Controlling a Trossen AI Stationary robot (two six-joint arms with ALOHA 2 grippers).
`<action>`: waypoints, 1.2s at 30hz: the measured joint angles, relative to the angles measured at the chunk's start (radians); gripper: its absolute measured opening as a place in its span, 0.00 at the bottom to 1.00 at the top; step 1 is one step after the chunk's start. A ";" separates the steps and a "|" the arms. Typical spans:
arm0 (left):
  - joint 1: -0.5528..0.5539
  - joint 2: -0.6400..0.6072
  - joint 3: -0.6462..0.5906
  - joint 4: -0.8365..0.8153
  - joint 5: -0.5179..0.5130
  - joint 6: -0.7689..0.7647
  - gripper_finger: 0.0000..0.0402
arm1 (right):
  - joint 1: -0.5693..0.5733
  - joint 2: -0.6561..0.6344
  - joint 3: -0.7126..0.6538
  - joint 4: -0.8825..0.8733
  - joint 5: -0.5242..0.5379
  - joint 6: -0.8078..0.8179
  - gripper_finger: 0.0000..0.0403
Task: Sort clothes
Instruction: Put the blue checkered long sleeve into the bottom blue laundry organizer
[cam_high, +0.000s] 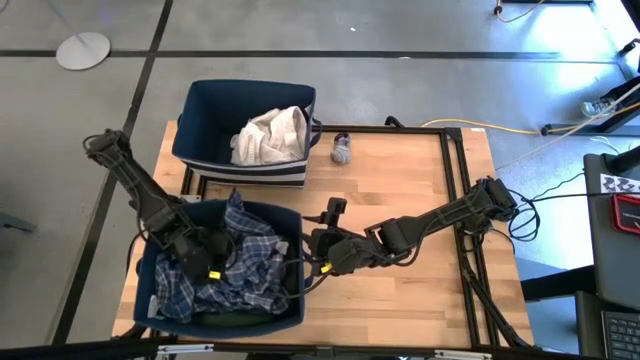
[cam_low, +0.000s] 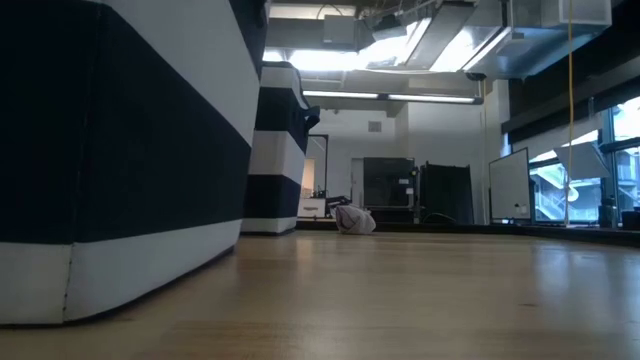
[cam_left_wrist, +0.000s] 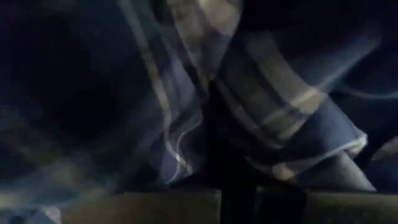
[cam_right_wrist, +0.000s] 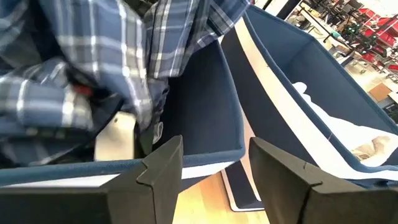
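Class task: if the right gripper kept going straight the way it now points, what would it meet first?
Most likely the navy bin's near wall: the right gripper, fingers open, points at its rim, with the blue plaid shirt just beyond.

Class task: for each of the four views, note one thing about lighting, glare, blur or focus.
High view: evenly lit, wooden table sharp. Low view: bright ceiling lights glare, and the near navy-and-white fabric bin looms large and shadowed. Left wrist view: dark and smeared, pressed against the blue plaid cotton shirt. Right wrist view: well lit, though the open right tool looks soft up close.
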 joint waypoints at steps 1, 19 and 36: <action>0.006 0.000 -0.001 0.024 -0.001 0.031 0.01 | 0.000 0.000 0.000 0.000 -0.002 0.000 0.46; 0.085 -0.017 0.011 0.043 0.040 0.049 0.01 | 0.000 0.000 0.000 -0.002 -0.015 0.000 0.46; 0.078 -0.032 0.010 0.039 0.011 0.099 0.01 | -0.012 -0.083 -0.001 -0.208 0.212 0.102 0.46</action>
